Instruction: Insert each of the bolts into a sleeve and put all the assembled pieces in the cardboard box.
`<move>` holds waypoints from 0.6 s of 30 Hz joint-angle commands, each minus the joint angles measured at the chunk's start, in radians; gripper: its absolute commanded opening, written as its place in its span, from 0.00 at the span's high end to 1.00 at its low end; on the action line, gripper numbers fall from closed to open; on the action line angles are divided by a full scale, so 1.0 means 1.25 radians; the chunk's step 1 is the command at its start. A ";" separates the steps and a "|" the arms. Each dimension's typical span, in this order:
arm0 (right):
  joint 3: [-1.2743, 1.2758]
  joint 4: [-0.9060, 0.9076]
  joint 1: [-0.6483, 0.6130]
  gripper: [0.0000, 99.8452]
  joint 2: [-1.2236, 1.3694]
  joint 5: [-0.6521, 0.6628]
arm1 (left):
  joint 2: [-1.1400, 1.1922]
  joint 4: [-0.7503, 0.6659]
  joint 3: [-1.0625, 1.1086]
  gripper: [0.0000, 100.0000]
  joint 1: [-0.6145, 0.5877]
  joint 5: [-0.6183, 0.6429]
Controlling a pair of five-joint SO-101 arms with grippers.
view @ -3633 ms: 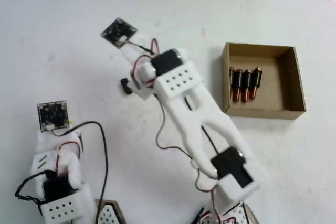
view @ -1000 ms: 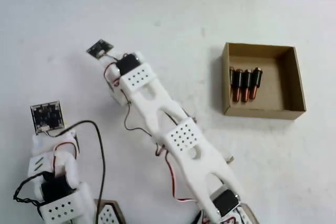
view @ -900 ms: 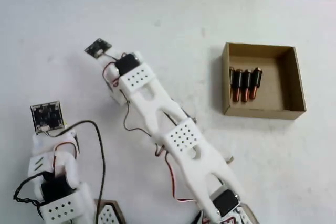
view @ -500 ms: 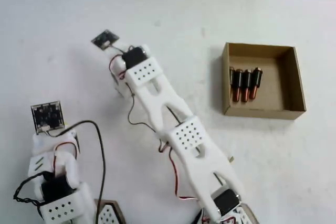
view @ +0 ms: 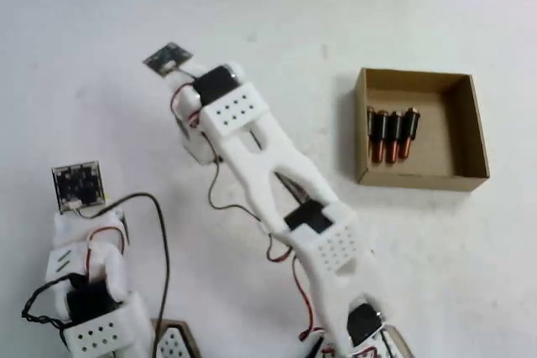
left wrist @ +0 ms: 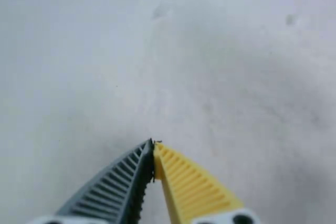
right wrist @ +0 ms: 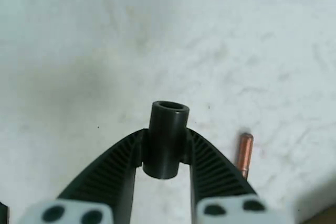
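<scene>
The right end effector point(right wrist: 166, 136) is gripping a short black cylindrical sleeve point(right wrist: 167, 148) between its two black ribbed fingers point(right wrist: 123, 174), and the sleeve is standing upright with its open end facing up. A small copper-coloured bolt point(right wrist: 244, 153) is lying flat on the white desk point(right wrist: 79, 51), just beside one of those fingers and not touching the sleeve. In the high view the white right arm point(view: 260, 148) is stretching from the lower right of the frame toward the upper left of centre. The left end effector point(left wrist: 153, 148) is resting with its grey and yellow fingers pressed together and nothing between them, tips pointing at bare desk. The left arm point(view: 88, 291) is sitting folded in the lower left of the frame. The open brown cardboard box point(view: 419, 179) is sitting at the right of the frame, well apart from both arms. Four assembled black-and-copper pieces point(view: 391, 134) are lying side by side against its left wall.
</scene>
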 commanded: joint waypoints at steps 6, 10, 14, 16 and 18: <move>0.104 0.035 0.006 0.98 -0.180 0.014 | -0.008 0.005 -0.002 0.98 0.010 -0.010; 0.177 0.035 0.002 0.98 -0.295 0.014 | -0.008 0.005 -0.002 0.98 0.010 -0.010; 0.266 0.026 0.001 0.98 -0.430 0.014 | -0.008 0.005 -0.002 0.98 0.010 -0.010; 0.331 0.009 0.001 0.98 -0.497 0.014 | -0.008 0.005 -0.002 0.98 0.010 -0.010; 0.408 -0.028 0.001 0.98 -0.558 0.014 | -0.008 0.005 -0.002 0.98 0.010 -0.010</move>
